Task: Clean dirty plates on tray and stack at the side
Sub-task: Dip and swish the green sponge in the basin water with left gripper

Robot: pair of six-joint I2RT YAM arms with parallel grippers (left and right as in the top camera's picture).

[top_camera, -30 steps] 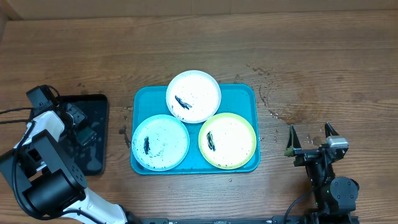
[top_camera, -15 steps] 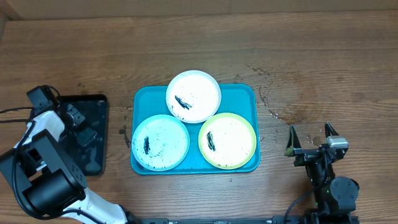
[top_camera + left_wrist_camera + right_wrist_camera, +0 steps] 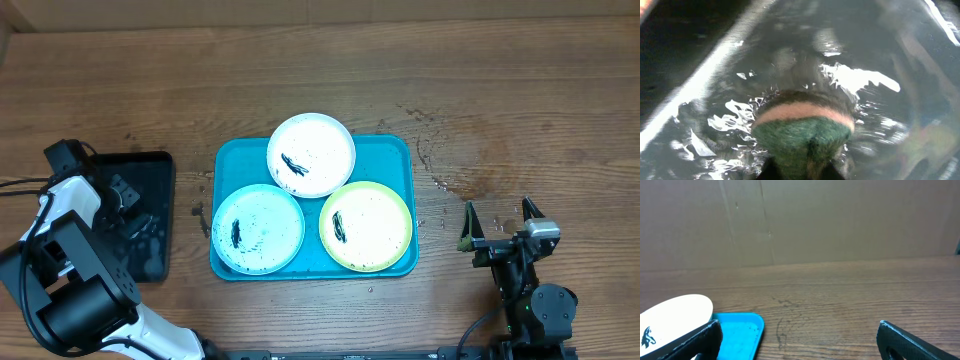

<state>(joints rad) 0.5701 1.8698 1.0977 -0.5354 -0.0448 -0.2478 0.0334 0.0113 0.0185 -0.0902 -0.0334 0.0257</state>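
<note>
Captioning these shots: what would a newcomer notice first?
The bright teal tray, centred overhead, holds a white plate at the back, a light blue plate front-left and a yellow-green plate front-right, all dark-smeared. Next, in the left wrist view, a green sponge with a pink stripe dipped in splashing water.

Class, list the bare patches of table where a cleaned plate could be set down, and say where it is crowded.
Free: the broad table strip behind the teal tray; the speckled wood between that tray and the right hand. Crowded: three plates fill the tray; the left hand dips a sponge in the black tray.
</note>
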